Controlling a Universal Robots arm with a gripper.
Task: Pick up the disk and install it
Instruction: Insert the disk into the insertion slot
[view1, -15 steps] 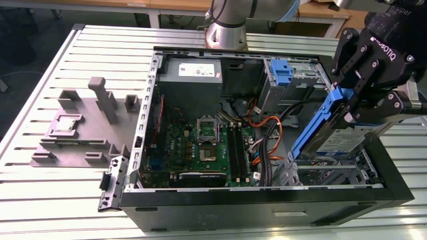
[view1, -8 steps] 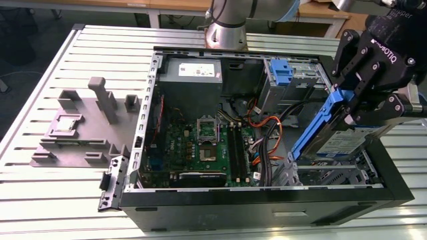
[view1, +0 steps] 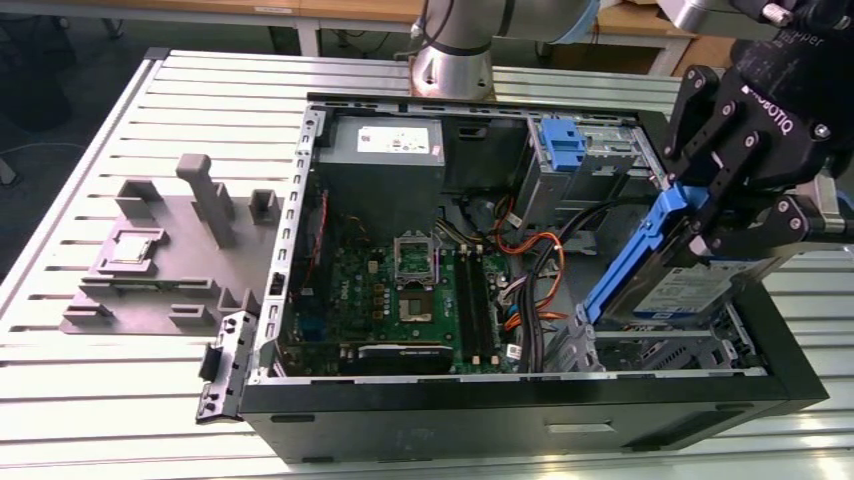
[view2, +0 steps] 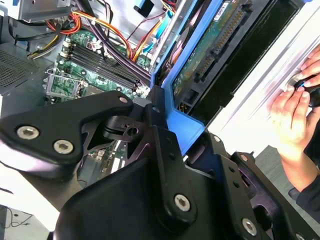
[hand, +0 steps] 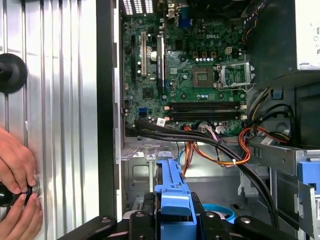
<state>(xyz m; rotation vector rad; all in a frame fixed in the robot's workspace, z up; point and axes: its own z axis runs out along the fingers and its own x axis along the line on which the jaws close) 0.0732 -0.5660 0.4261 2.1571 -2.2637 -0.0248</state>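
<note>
As the gripper (view1: 717, 222) has its fingers clenched on the blue-railed edge of the disk (view1: 683, 288), the disk hangs tilted below them. Its lower end is just inside the open computer case (view1: 534, 395), over a metal bay (view1: 667, 350). Beyond the fingers, deeper in the case, lies the motherboard (view1: 400, 290), with orange cables (view1: 541, 250) beside it. Outside the case wall, a person's hands (hand: 17, 170) pinch a small dark knob (hand: 6, 194) on the slatted table (view1: 107, 390).
</note>
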